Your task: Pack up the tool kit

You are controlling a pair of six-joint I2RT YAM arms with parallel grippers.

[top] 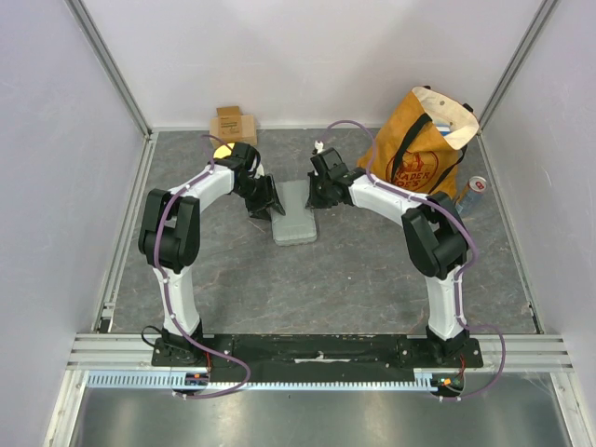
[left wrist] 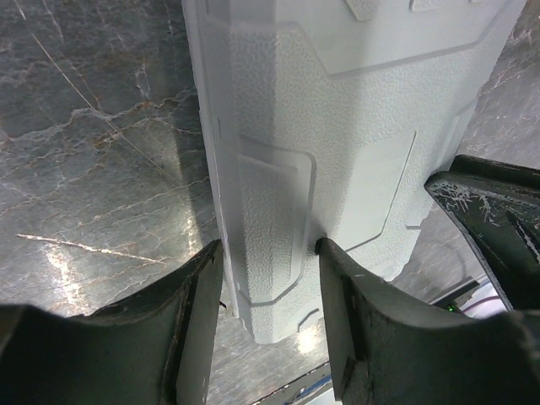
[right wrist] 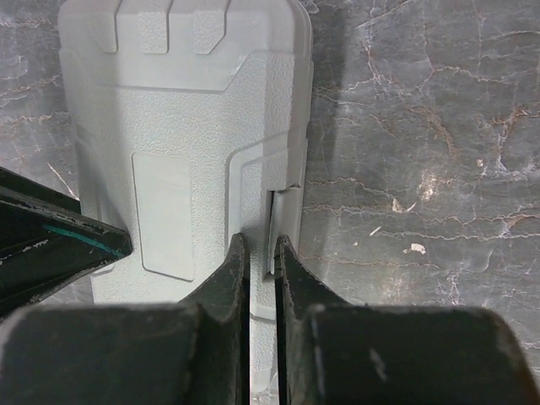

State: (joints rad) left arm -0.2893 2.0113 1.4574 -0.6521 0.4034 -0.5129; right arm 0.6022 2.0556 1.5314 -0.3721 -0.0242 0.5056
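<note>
Top external view, reading from left: a tan cardboard box [top: 233,124] sits at the upper left, then the left gripper [top: 264,201] at the left rim of the tool kit [top: 296,225], whose grey case lies shut and flat at the centre of the frame; the right gripper [top: 322,192] meets its right rim, and an orange tote bag [top: 419,149] stands at the upper right. Left wrist view shows that tool's fingers [left wrist: 198,325] at a middling width, clasping the case's rim and raised latch panel [left wrist: 274,219] between them. Right wrist view shows the other pair of fingers [right wrist: 229,291] drawn narrow over a slim latch tab [right wrist: 285,228]; whether they pinch it cannot be told. With the lid down, the step in hand looks to be fastening the two side latches. It would go best with both arms bearing evenly from opposite sides, so the case does not skid on the smooth tabletop [top: 372,279], and with each tab pushed squarely home rather than twisted
</note>
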